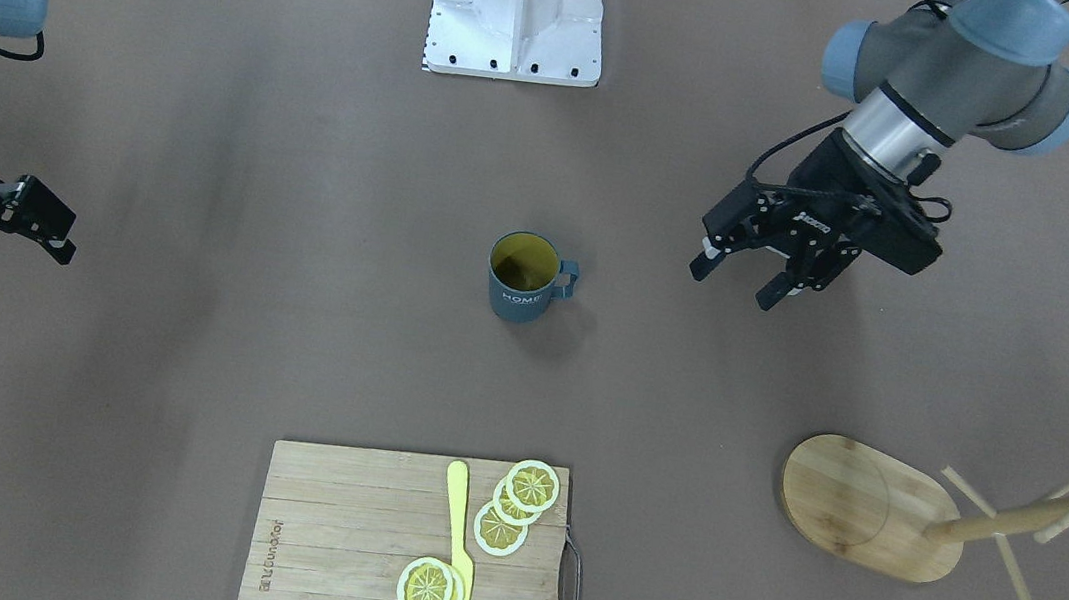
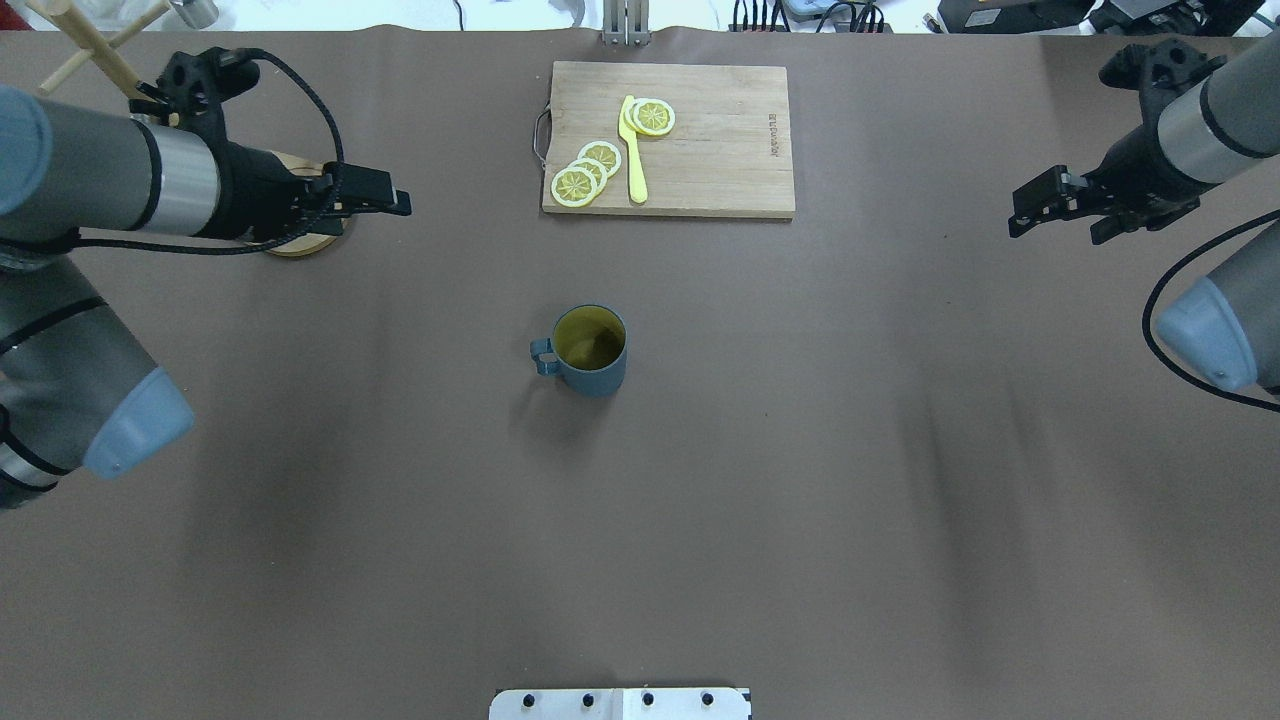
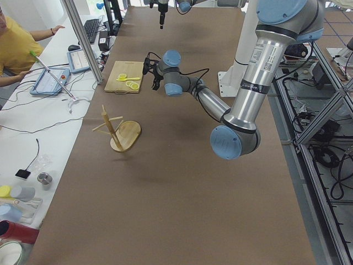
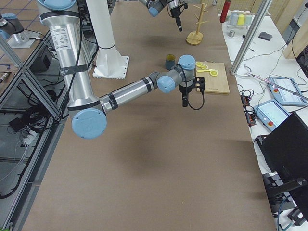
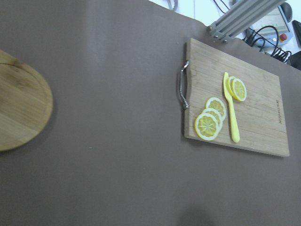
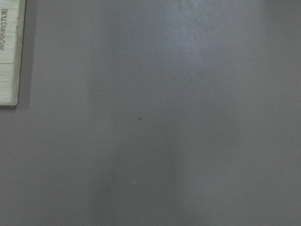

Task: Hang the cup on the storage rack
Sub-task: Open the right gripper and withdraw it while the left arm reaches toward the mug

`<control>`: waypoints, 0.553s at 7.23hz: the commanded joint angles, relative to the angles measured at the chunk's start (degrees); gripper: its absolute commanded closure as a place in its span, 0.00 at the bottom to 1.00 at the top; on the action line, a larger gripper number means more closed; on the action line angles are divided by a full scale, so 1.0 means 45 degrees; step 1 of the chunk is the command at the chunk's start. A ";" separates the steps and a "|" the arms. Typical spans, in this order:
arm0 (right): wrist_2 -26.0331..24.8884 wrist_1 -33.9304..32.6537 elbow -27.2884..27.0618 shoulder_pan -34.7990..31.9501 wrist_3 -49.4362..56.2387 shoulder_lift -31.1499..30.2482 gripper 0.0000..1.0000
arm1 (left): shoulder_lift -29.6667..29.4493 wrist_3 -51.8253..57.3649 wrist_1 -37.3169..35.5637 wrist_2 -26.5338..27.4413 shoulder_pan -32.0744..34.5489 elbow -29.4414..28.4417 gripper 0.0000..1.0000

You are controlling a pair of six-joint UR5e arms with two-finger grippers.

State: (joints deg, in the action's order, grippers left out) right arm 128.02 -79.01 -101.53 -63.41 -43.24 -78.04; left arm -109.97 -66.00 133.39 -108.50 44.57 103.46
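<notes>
The slate-blue cup [image 1: 521, 283] stands upright in the middle of the table, yellow-green inside, with "HOME" on its side. It also shows in the overhead view [image 2: 590, 352], handle toward the robot's left. The bamboo storage rack [image 1: 873, 508] stands on the table's far left; its base is partly behind my left arm in the overhead view [image 2: 300, 243]. My left gripper [image 1: 730, 287] is open and empty, above the table between the cup and the rack. My right gripper [image 1: 16, 243] is open and empty, far off on the right side [image 2: 1055, 228].
A bamboo cutting board [image 2: 700, 140] with a metal handle lies at the far edge, holding lemon slices [image 2: 585, 172] and a yellow knife [image 2: 633, 150]. The left wrist view shows the board [image 5: 256, 115] and the rack's base [image 5: 19, 113]. The robot's base plate [image 1: 513, 46] is near.
</notes>
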 commanded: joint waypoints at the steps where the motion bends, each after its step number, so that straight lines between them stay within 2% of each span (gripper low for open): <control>1: 0.0028 0.0019 0.0334 -0.0283 0.0330 -0.0081 0.00 | 0.0605 0.2687 0.1734 0.0478 -0.0314 -0.0139 0.04; 2: 0.0008 0.0000 0.0374 -0.0342 0.0872 -0.0255 0.00 | 0.0862 0.2734 0.3214 0.2026 -0.0392 -0.0372 0.02; 3: 0.0027 0.0019 0.0587 -0.0594 0.1342 -0.0334 0.00 | 0.0961 0.3005 0.4408 0.3182 -0.1398 -0.0780 0.03; 4: 0.0028 0.0019 0.0802 -0.0654 0.1598 -0.0315 0.00 | 0.0788 0.4651 0.5077 0.3175 -0.1485 -0.1384 0.03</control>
State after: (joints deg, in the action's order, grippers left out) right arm 128.12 -78.95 -99.01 -65.73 -37.89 -79.31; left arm -106.21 -51.26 151.32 -96.64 39.66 99.98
